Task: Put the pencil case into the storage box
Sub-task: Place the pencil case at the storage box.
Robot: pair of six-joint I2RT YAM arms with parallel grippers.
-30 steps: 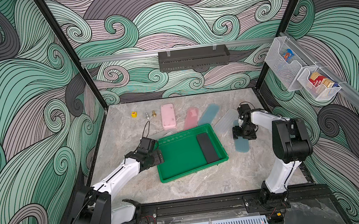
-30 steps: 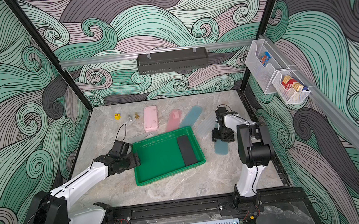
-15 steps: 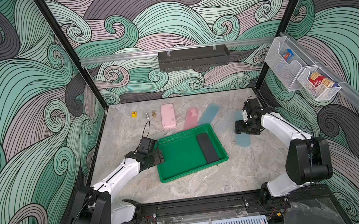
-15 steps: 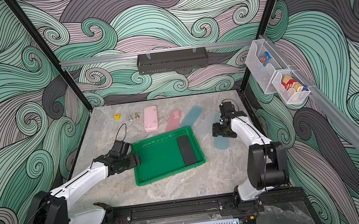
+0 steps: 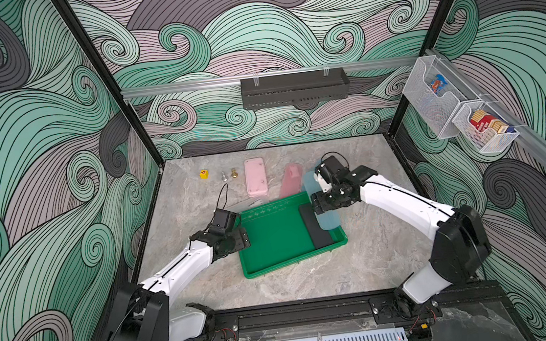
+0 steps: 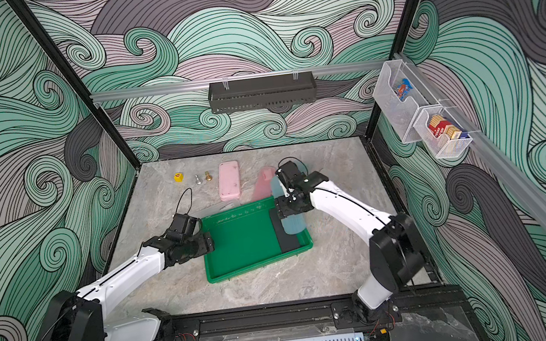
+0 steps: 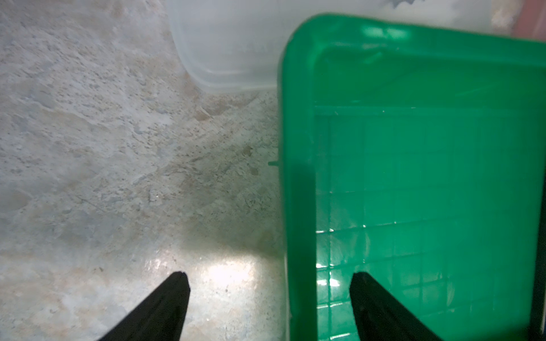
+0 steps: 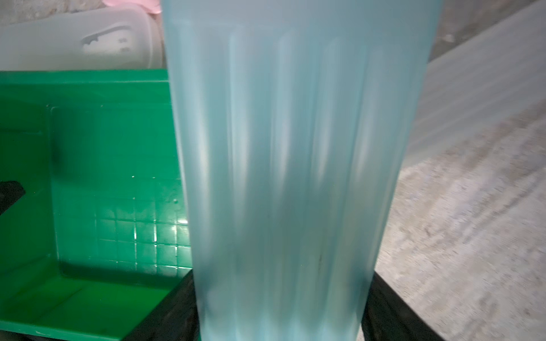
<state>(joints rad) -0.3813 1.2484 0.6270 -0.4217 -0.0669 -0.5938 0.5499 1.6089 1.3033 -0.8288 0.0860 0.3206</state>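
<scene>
STEP: placing, right claw (image 5: 325,204) clenched on translucent blue pencil case (image 5: 329,221), held over green storage box's (image 5: 273,240) right end, above black pencil case (image 5: 318,235) | LEFT: left claw (image 5: 244,238) spread, straddling left rim | NEXT: likely lower, then release.

blue pencil case (image 8: 289,177): motion-blurred, cut off by picture edges
right gripper (image 5: 324,207): fingertips hidden behind blue pencil case
black case (image 5: 320,238): partly covered by blue pencil case
small metal pieces (image 5: 229,174): 11 o'clock from storage box (image 5: 273,245), too small to tell
</scene>
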